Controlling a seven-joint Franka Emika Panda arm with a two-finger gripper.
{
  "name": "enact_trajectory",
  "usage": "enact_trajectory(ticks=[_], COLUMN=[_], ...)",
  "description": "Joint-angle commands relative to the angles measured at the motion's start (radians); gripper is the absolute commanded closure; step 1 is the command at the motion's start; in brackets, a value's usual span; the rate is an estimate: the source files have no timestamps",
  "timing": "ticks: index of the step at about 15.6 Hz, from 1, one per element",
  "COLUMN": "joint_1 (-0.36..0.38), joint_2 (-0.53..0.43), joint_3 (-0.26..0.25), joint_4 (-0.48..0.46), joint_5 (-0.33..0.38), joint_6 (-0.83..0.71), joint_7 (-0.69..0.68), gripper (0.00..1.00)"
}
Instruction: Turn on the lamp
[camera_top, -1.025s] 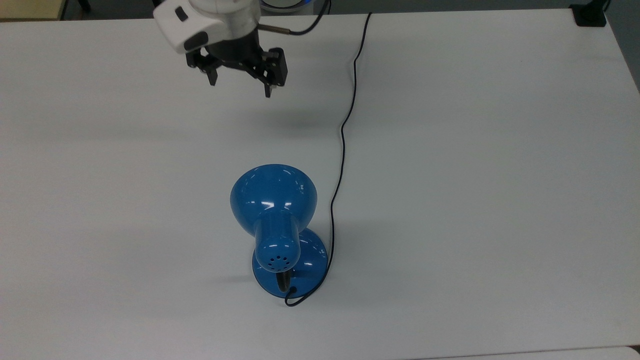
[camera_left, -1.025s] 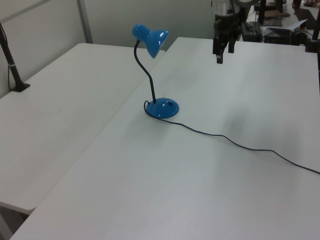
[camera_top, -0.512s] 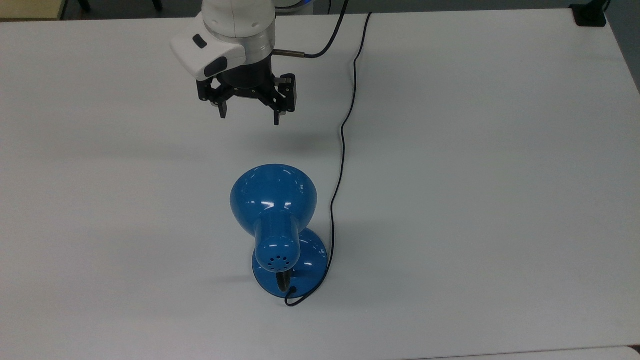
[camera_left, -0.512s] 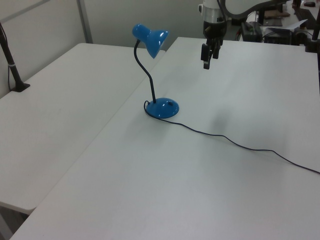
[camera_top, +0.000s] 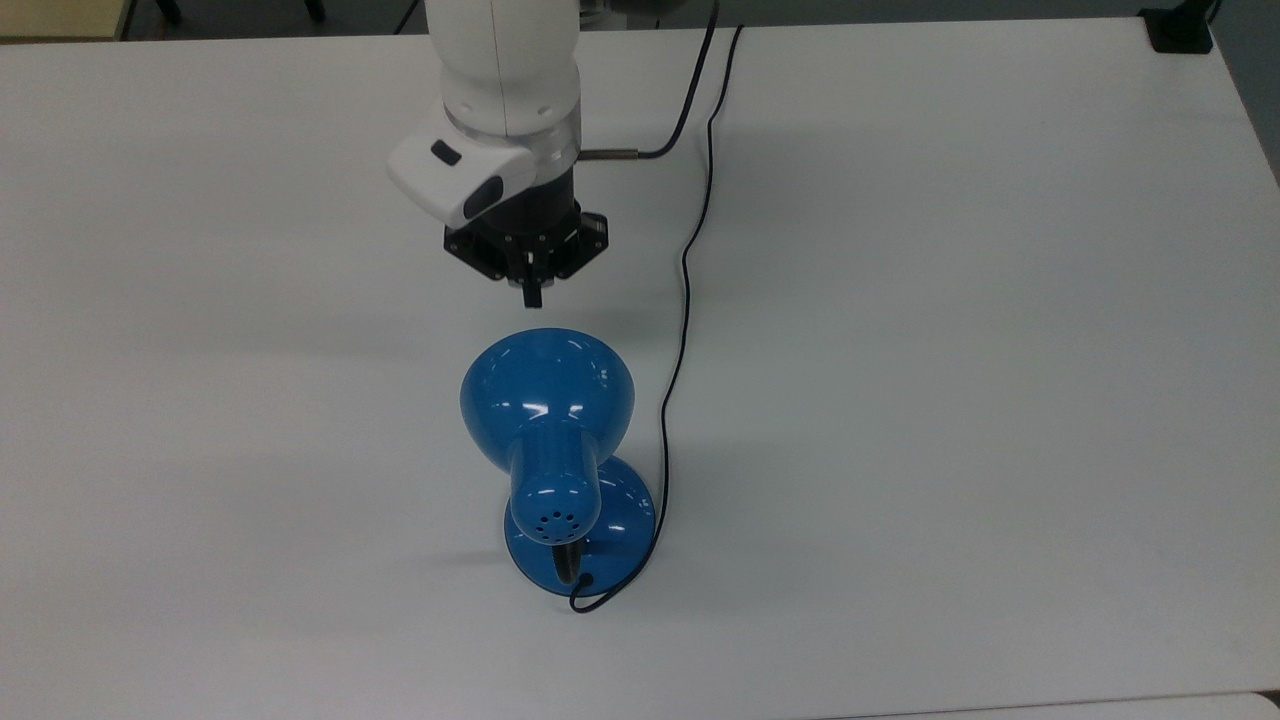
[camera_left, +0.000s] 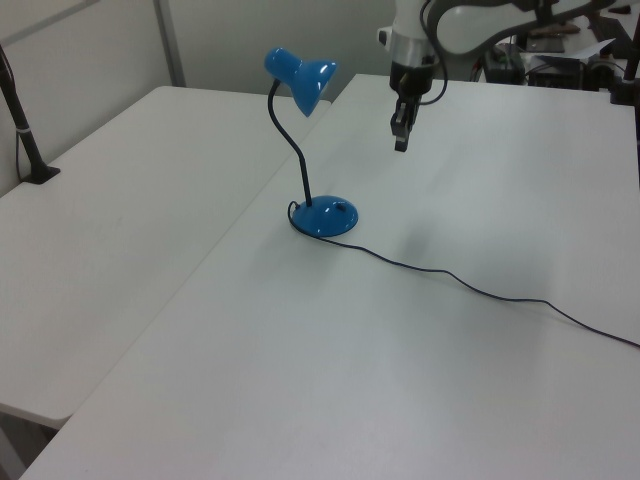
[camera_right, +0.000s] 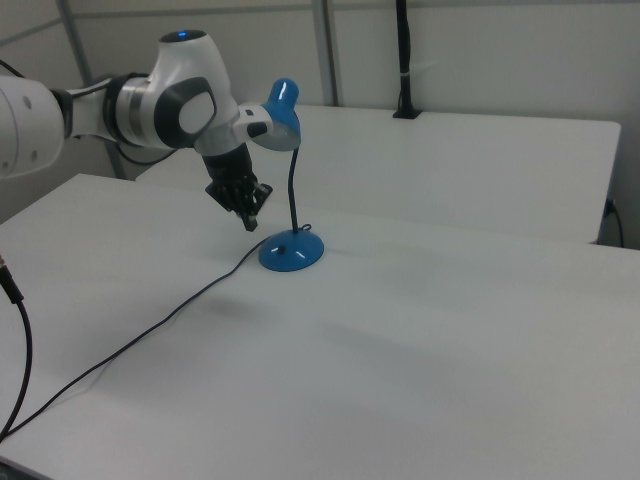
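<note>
Blue and glossy, the lamp (camera_left: 309, 150) stands unlit mid-table (camera_left: 450, 330), and further along the left view's right hangs the gripper (camera_left: 400, 143). A second ago its fingers were spread wide; now they look drawn together on nothing, and it has moved nearer the lamp. That suggests a poke at a switch, probably on the base (camera_top: 625, 520).

A lab or office-like workroom, by the look of it: plain white tables (camera_left: 330, 380) pushed edge to edge, pale partition walls (camera_right: 480, 60) behind them, a black pole (camera_right: 403, 55) clamped at the far table's edge, and cluttered equipment (camera_left: 560, 55) beyond the far corner.
</note>
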Motion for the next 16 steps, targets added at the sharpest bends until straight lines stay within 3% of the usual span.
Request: enact_trajectory(ticks=[1, 10, 16], joint_1=[0.010, 0.010, 0.031], joint_2=[0.055, 0.174, 0.204], joint_3=[0.001, 0.016, 0.018], joint_4=[0.004, 0.010, 0.013], joint_5=[0.025, 0.039, 0.034], joint_6=[0.148, 0.424, 0.432], joint_7=[-0.015, 0.029, 0.027], gripper=[1.00, 1.00, 1.00])
